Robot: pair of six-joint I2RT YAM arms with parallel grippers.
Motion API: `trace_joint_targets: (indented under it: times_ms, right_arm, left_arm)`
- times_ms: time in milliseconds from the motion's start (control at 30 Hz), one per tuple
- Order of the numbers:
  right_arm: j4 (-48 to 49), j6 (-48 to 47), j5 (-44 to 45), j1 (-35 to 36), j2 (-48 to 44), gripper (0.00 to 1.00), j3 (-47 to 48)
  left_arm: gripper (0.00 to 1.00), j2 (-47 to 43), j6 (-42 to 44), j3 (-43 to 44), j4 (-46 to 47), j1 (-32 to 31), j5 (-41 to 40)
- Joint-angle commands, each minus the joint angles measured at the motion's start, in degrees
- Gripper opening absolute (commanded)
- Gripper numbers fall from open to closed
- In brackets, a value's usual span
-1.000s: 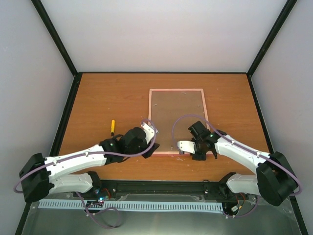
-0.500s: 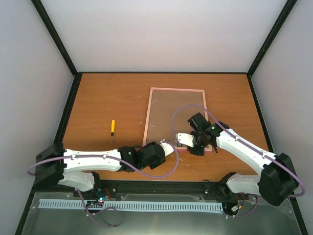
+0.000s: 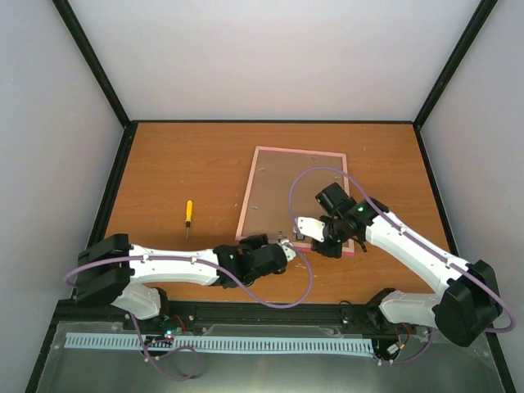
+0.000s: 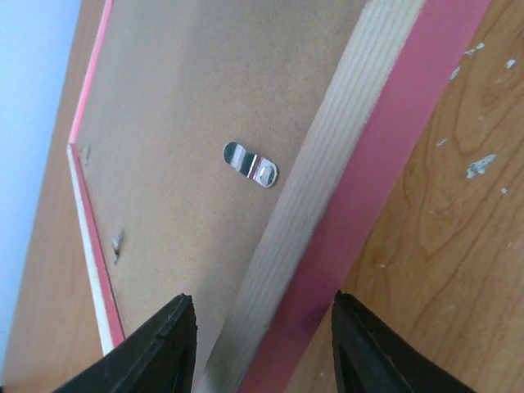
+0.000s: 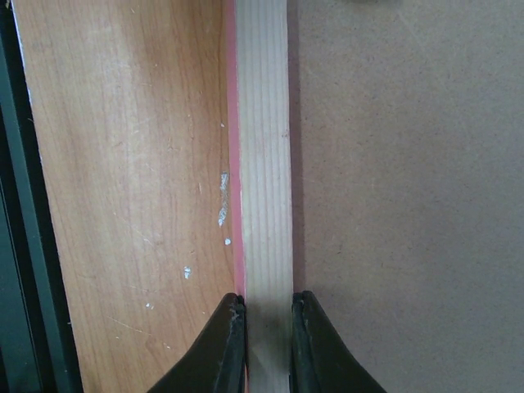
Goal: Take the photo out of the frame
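We see the frame (image 3: 295, 192) lying back side up on the table (image 3: 180, 164), right of centre and slightly skewed, its brown backing board (image 4: 188, 123) facing us with a metal clip (image 4: 250, 164) near the rail. The photo itself is hidden. The right gripper (image 5: 264, 315) pinches the frame's near wooden rail tight. The left gripper (image 4: 262, 315) straddles that rail further left, fingers apart; whether they press it we cannot tell. A yellow screwdriver (image 3: 188, 214) lies well to the left.
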Motion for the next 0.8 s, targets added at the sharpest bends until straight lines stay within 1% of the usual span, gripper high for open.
trace_joint_targets:
  times_ms: [0, 100, 167, 233, 300, 433, 467, 567, 633, 767]
  right_arm:
    - [-0.30, 2.09, -2.35, -0.22, -2.36, 0.03, 3.44]
    - [-0.75, 2.31, -2.88, -0.22, -2.60, 0.03, 3.88]
    - [-1.08, 2.45, -3.15, -0.22, -2.59, 0.03, 4.01]
    - [-1.56, 2.56, -3.56, -0.22, -2.48, 0.03, 4.48]
    - [-1.91, 2.59, -3.93, -0.22, -2.54, 0.03, 4.91]
    - [-2.10, 2.83, -4.41, -0.22, -2.74, 0.03, 5.46]
    - [-2.14, 2.98, -4.46, -0.22, -2.74, 0.03, 5.45]
    - [-2.51, 3.05, -4.93, -0.26, -2.74, 0.03, 5.76]
    - [-2.70, 3.15, -5.13, -0.22, -2.74, 0.03, 6.07]
    - [-3.33, 3.42, -5.69, -0.22, -2.99, 0.03, 6.92]
  left_arm:
    - [0.45, -0.37, 6.91, 1.53, 2.94, -1.10, -3.51]
    - [0.45, -0.69, 9.23, 0.62, 5.19, -1.22, -4.89]
    - [0.48, -1.19, 11.40, 0.01, 7.09, -1.74, -5.77]
    - [0.50, -1.93, 13.27, -0.45, 8.56, -1.81, -5.61]
    - [0.50, -2.79, 15.03, -1.18, 9.37, -1.81, -4.95]
    - [0.43, -4.35, 18.67, -2.52, 9.58, -1.81, -4.59]
    - [0.41, -4.58, 19.60, -2.80, 11.53, -1.81, -4.67]
    - [0.35, -5.46, 21.61, -3.39, 11.88, -1.81, -4.10]
    - [0.30, -5.95, 22.00, -3.44, 11.87, -1.81, -3.89]
    - [0.14, -6.77, 22.03, -2.41, 10.50, -1.81, -3.60]
